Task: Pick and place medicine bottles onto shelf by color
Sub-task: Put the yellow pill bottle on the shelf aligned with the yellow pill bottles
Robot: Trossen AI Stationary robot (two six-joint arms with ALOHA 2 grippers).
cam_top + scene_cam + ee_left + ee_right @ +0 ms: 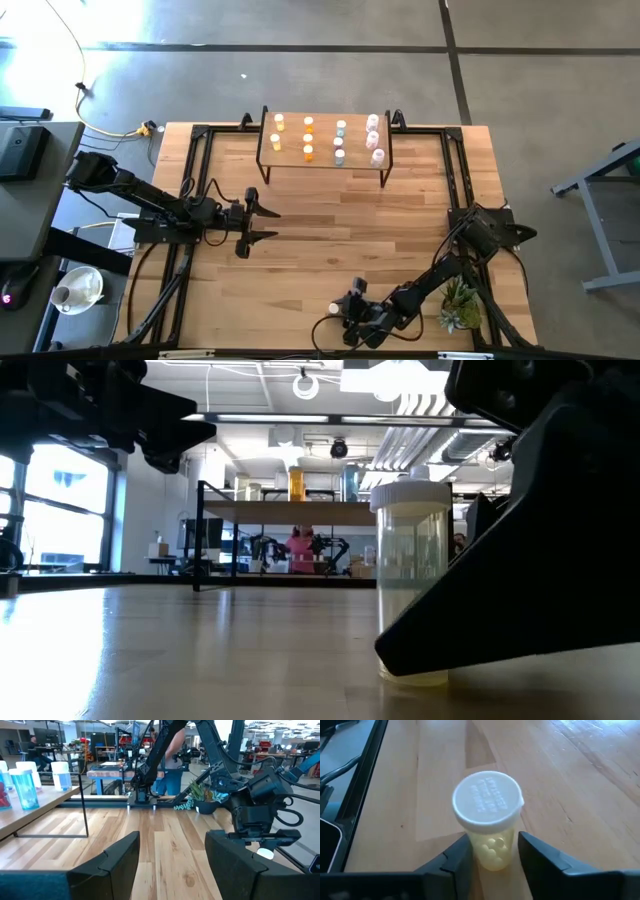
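A yellowish medicine bottle (487, 800) with a white cap stands upright on the tabletop near the front edge (335, 308), and looms large in the low view (412, 560). My right gripper (492, 851) is closing around its body, reaching in from the right (345, 312). The shelf (290, 166) stands at the table's far middle on thin black legs and carries several bottles in orange, whitish and pink. My left gripper (268, 224) waits open above the table's left side, holding nothing (172, 855). My right gripper is still closing around the bottle's yellowish body (495, 855) below the cap, one finger on each side. The fingers (462, 855) slant down at it from the table's right. The bottle stands upright with its base on the table (412, 678).
A small potted plant (460, 305) sits at the near right corner, beside the right arm. Bare wood lies between the shelf and both grippers. Black frame rails (195, 190) run along the table's left and right sides.
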